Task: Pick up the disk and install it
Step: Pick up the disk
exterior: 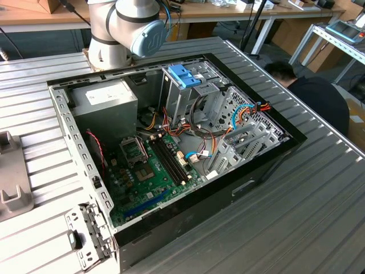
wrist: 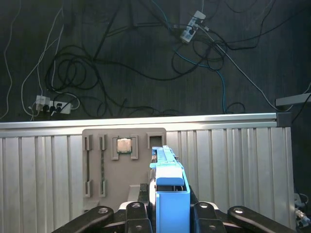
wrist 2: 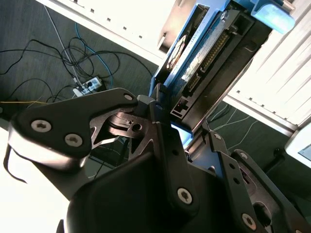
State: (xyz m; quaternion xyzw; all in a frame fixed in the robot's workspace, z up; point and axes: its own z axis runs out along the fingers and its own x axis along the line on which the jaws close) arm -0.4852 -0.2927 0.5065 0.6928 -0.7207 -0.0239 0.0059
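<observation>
Computer case (exterior: 188,220): open, well apart from my jaws; installing is left to do, I judge.
Grey tray (wrist: 97,160): beyond my jaws.
Disk (wrist: 171,201): picked up, between my jaws.
Gripper (wrist: 169,212): clamped on the disk.

Case (exterior: 67,123) top open, cables (exterior: 246,112) crowding drive cage (exterior: 178,101)

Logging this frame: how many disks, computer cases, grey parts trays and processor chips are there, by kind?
disk: 1, clamped in the gripper
computer case: 1, open on the table
grey parts tray: 1
processor chip: 1, seated in the tray
Total: 4
</observation>
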